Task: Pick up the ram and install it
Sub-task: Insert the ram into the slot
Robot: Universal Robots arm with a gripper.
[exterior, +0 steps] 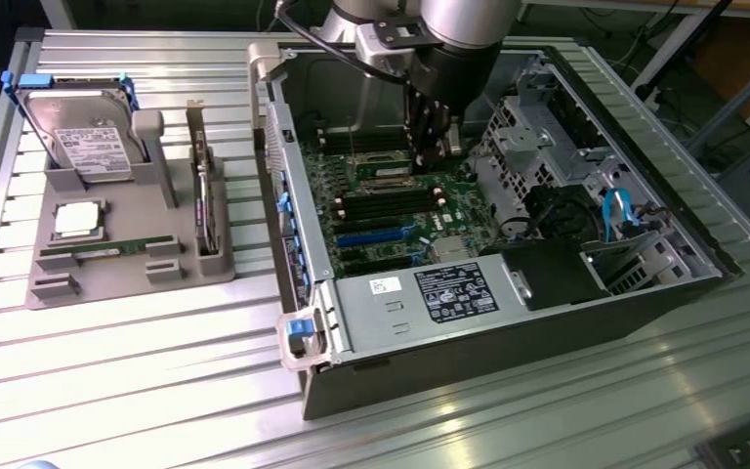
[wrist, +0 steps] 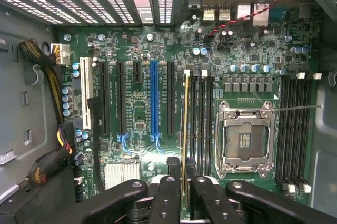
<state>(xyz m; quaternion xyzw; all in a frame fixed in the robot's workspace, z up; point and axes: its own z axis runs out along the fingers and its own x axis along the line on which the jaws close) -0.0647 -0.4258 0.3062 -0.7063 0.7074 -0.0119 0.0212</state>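
The ram appears edge-on in the wrist view as a thin yellow-green strip, pinched between my dark fingers. My gripper is shut on it. The stick lines up with the outermost of the black memory slots beside the CPU socket; whether it touches the slot I cannot tell. In the exterior view my gripper reaches down into the open computer case, just over the motherboard.
A grey parts tray at the exterior view's left carries a hard drive, a second green stick and a square chip. More black slots lie beyond the socket. Case walls, a drive cage and cables surround the arm.
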